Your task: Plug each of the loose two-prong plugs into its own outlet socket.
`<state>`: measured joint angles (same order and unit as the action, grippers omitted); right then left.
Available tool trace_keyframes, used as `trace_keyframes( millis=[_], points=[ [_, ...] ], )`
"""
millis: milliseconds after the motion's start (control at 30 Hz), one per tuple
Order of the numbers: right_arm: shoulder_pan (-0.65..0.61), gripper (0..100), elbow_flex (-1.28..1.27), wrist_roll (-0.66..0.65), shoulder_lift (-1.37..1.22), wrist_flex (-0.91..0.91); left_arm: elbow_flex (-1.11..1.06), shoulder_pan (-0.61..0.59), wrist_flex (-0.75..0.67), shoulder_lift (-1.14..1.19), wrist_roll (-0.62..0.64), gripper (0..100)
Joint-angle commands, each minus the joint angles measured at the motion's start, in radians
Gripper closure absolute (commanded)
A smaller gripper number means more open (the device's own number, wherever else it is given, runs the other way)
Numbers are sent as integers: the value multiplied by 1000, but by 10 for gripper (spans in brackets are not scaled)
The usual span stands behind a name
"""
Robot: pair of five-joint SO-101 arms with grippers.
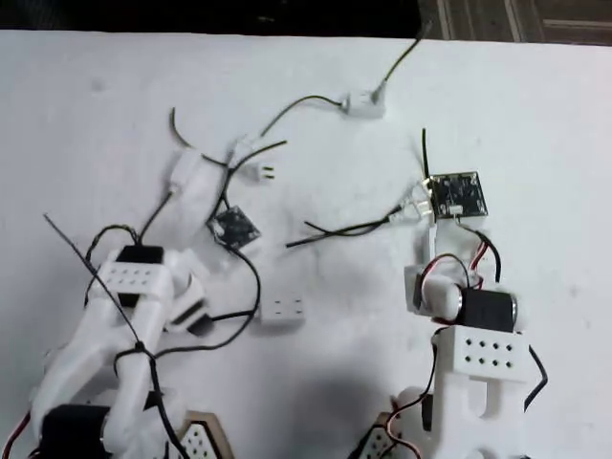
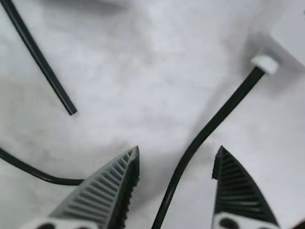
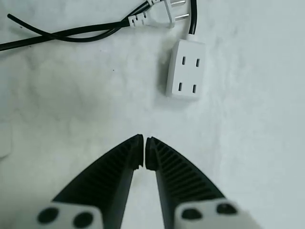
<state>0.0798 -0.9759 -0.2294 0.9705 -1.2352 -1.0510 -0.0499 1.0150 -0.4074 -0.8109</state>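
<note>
We are looking at the right claw (image 3: 144,141) with its two dark fingers pressed together and gripping nothing, hovering over the white tabletop (image 3: 248,143). Ahead of its tips and apart from them, an outlet socket (image 3: 186,76) is lying face up with four slots showing. Near it on its far side a white two-prong plug (image 3: 162,15) is lying loose, prongs bare, with its black cable (image 3: 71,34) trailing away. The left claw (image 2: 176,157) is standing wide open, and a second black cable (image 2: 209,126) is running between its fingers, ending in a white collar (image 2: 264,63) on a white body (image 2: 290,33). In the high view, another loose plug (image 1: 253,170) is resting between ten and eleven o'clock from the tabletop's middle, prongs pointing to three o'clock. A small socket block (image 1: 282,309) is sitting at six o'clock from it, well apart, and a corded white block (image 1: 363,103) at two o'clock. The left arm (image 1: 124,287) is standing at seven o'clock and the right arm (image 1: 483,354) at five o'clock.
</note>
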Motion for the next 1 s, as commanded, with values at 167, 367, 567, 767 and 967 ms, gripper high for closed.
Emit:
trace_keyframes(
  millis=[167,367,567,767,967],
  points=[
    [-4,981,5,-11,7,16,-11,90,5,7,-74,877],
    [-4,981,5,-11,7,16,95,101,55,160,-74,937],
    [-4,981,5,-12,7,16,204,99,91,262,-75,959],
    [-4,981,5,-12,7,16,242,110,-2,262,-84,961],
    [-4,981,5,-12,7,16,259,104,0,260,-78,856]
  ],
)
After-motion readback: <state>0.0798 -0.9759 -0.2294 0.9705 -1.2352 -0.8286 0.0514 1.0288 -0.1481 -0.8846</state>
